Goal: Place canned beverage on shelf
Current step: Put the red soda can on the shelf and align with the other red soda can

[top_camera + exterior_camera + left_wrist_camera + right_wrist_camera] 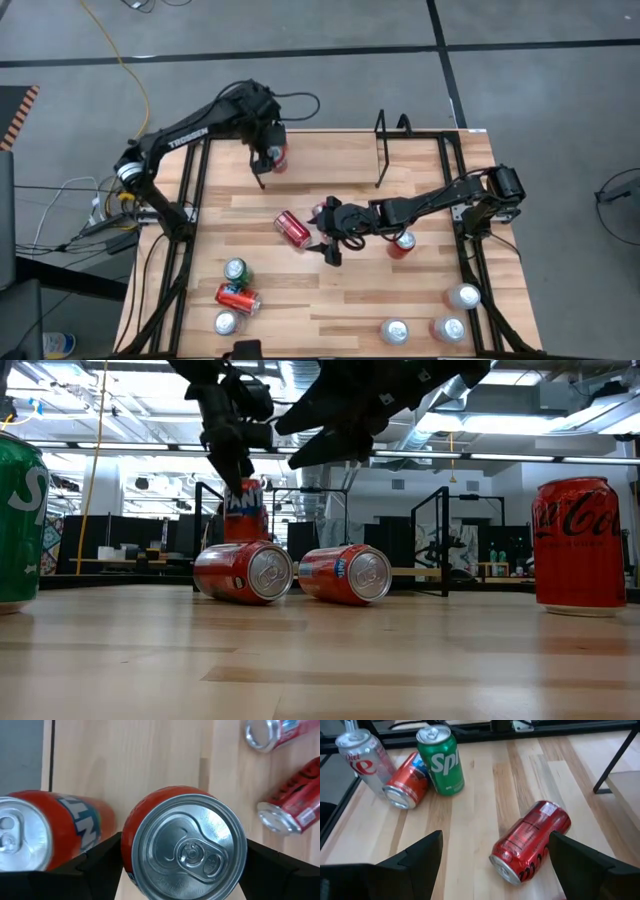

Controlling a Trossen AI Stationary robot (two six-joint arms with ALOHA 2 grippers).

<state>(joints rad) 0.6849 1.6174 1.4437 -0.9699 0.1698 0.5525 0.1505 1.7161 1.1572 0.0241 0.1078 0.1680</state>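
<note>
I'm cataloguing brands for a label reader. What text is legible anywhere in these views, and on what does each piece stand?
"TROSSEN": white lettering on the left arm.
"Coca-Cola" script: upright red can, low view.
"Spr", cut off: green can, right wrist view.
"Diet", then "e": silver can beside it.
"AN", partial: orange can in the left gripper.
Print on the lying red can: too small to read.

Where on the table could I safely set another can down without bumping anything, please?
Bare wood lies between the shelf and the left tool, which holds an orange can, and along the near edge between the fallen orange can and the silver-topped cans. The middle, under the right tool, is crowded.
</note>
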